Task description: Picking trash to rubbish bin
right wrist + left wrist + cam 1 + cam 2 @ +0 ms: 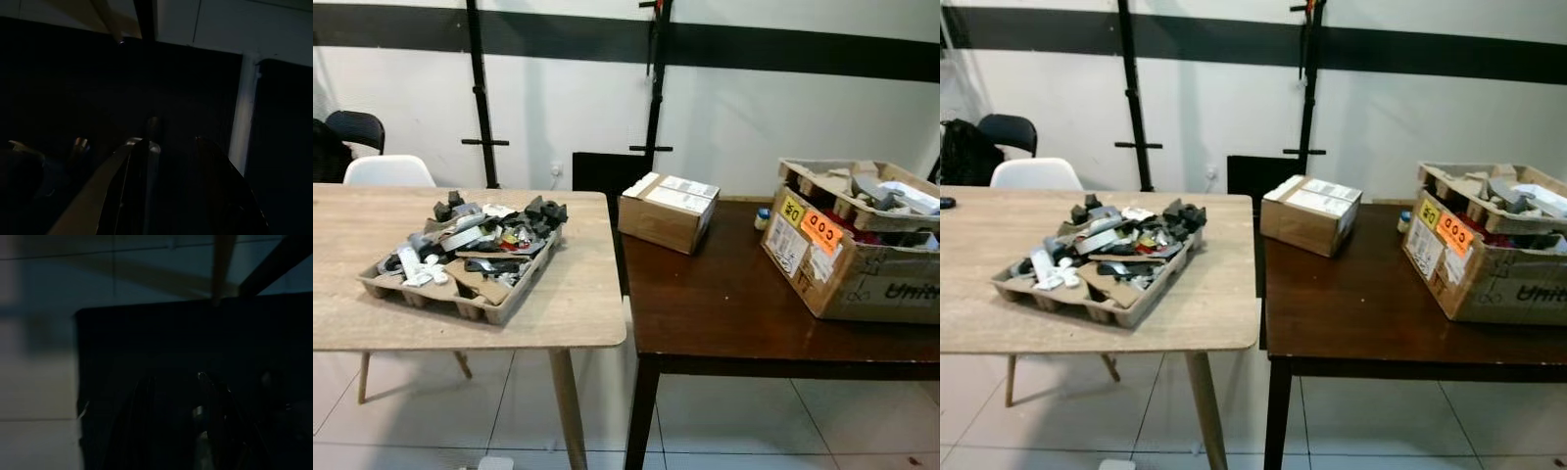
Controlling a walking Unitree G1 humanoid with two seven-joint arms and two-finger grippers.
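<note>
A cardboard pulp tray [494, 305] sits on the light wooden table [578, 313] at the left, heaped with trash [484, 240]: black, grey and white scraps. On the dark brown table [724, 304] at the right stand a small taped cardboard box [666, 211] and a large open cardboard box [862, 264] full of scrap pieces. Both arms hang low in shade. In the very dark left wrist view my left gripper [181, 431] is a faint shape before a dark panel. In the right wrist view my right gripper [171, 186] is just as dim.
A white chair [386, 169] and a black chair [357, 125] stand behind the light table. Two black stands [481, 98] lean at the white wall. A small bottle [762, 217] sits by the large box. White tiled floor [744, 421] lies under the tables.
</note>
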